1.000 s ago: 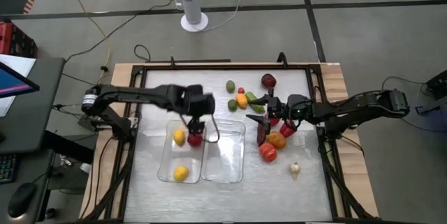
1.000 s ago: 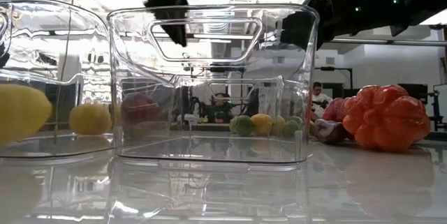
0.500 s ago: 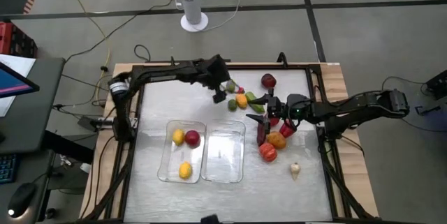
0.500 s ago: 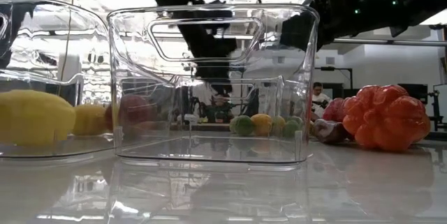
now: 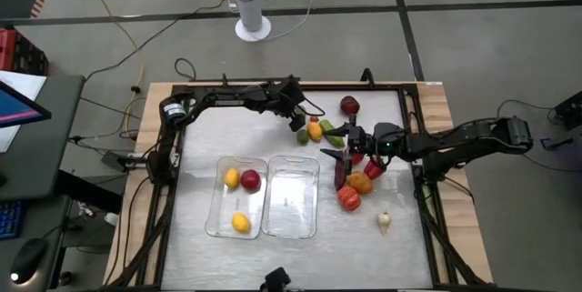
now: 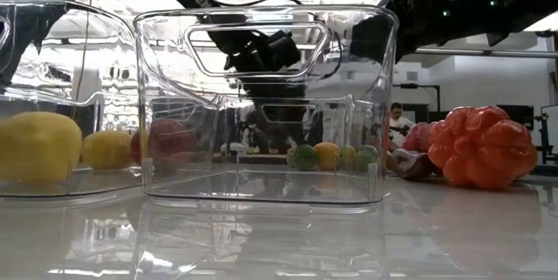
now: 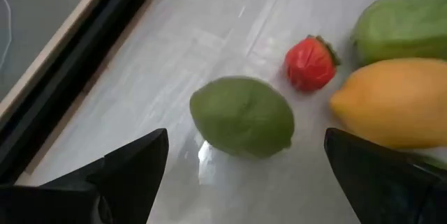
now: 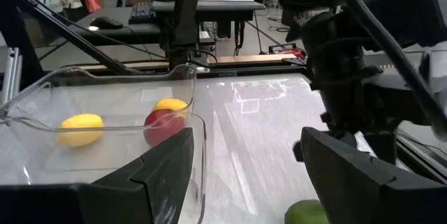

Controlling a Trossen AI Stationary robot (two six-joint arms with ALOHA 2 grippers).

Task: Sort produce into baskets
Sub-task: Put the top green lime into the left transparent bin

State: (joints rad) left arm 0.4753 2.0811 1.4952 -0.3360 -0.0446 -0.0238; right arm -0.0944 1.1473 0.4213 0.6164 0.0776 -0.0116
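A round, matte green lime-like fruit [image 7: 242,116] lies on the white table [image 5: 200,137] directly ahead of the left gripper [image 7: 244,175], whose two dark fingers stand wide apart on either side of it without touching it. Just beyond it sits a small red strawberry [image 7: 311,64], and beside that a smooth orange-yellow lemon-shaped fruit [image 7: 394,102] with a pale green piece [image 7: 405,27] behind it. From above, this cluster sits toward the far middle of the table, with the left gripper [image 5: 296,115] reaching over it from the far left side. A dark maroon piece [image 5: 350,105] lies a little apart, nearer the far edge.

The left basket [image 5: 215,208], clear with rounded corners, holds a yellow fruit [image 5: 233,178] and a red apple-like fruit [image 5: 250,180] at its far end and another yellow fruit [image 5: 240,223] at its near end. The right basket [image 5: 291,196] stands touching it.

The right gripper [image 5: 346,157] hovers just right of the baskets, its fingers spread wide and holding nothing. Below it lie an orange piece [image 5: 361,183], a ribbed red-orange pepper-like piece [image 5: 349,198] and, nearer the front, a whitish garlic-like piece [image 5: 384,223].
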